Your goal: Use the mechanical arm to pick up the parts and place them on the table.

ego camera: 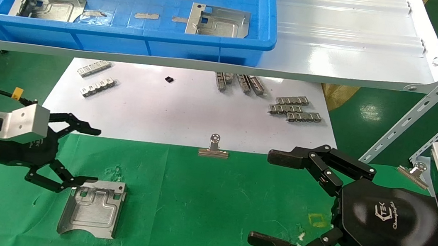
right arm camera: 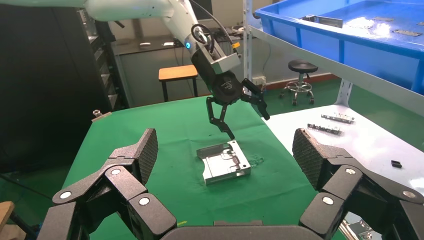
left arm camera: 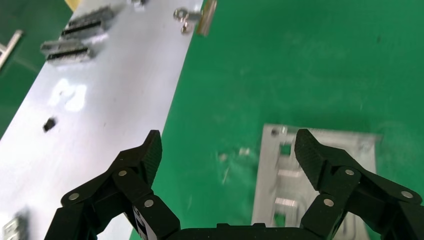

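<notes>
— What covers the tabletop?

— Wrinkled bright green cloth, with a small yellow square outline just beside the right gripper.

— And lying on it?

— A flat silvery sheet-metal plate close under the left gripper's lower finger. A white board lies beyond both grippers, carrying small toothed grey metal strips, with a silver binder clip at its near edge.

A white board is the landmark. Grey toothed strips lie on it: two near its left edge, a cluster near its right edge, more at its far edge. A small black piece sits between them. One binder clip grips its near edge. Above its far side, a white shelf carries a blue bin.
</notes>
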